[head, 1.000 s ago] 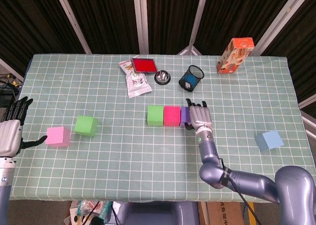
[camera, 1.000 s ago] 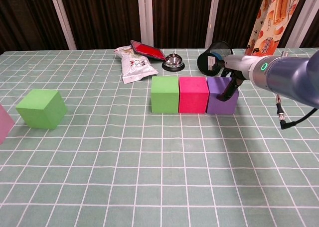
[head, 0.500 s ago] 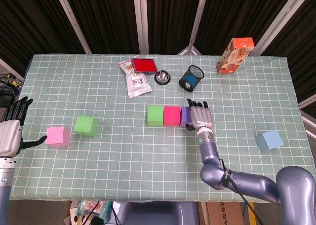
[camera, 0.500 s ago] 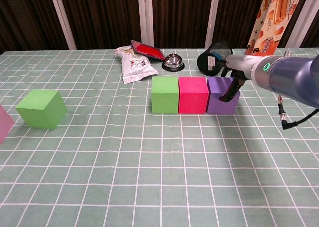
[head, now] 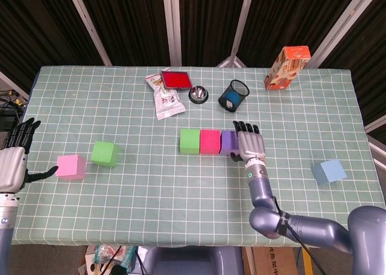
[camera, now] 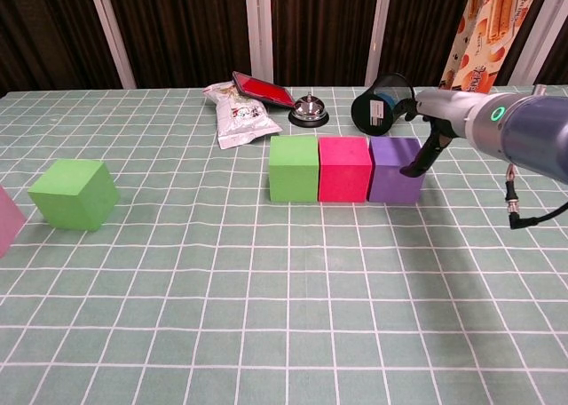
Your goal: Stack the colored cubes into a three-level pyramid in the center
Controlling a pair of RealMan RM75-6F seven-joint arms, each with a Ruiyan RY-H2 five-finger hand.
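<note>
Head view: right hand (head: 249,145) flat, fingers spread, empty, beside purple cube (head: 228,142); left hand (head: 14,160) likewise splayed.

Surface (head: 151,184) with green checked cloth carries: green cube (head: 189,141), magenta cube (head: 210,141), purple cube (head: 228,142) touching in a row; separate green cube (head: 104,154), pink cube (head: 70,166), blue cube (head: 329,172); snack packet (head: 165,97), bell (head: 198,94), mesh cup (head: 233,96), carton (head: 287,67).

no readable text, snack packet (camera: 236,114) and box (camera: 484,34) print too small
</note>
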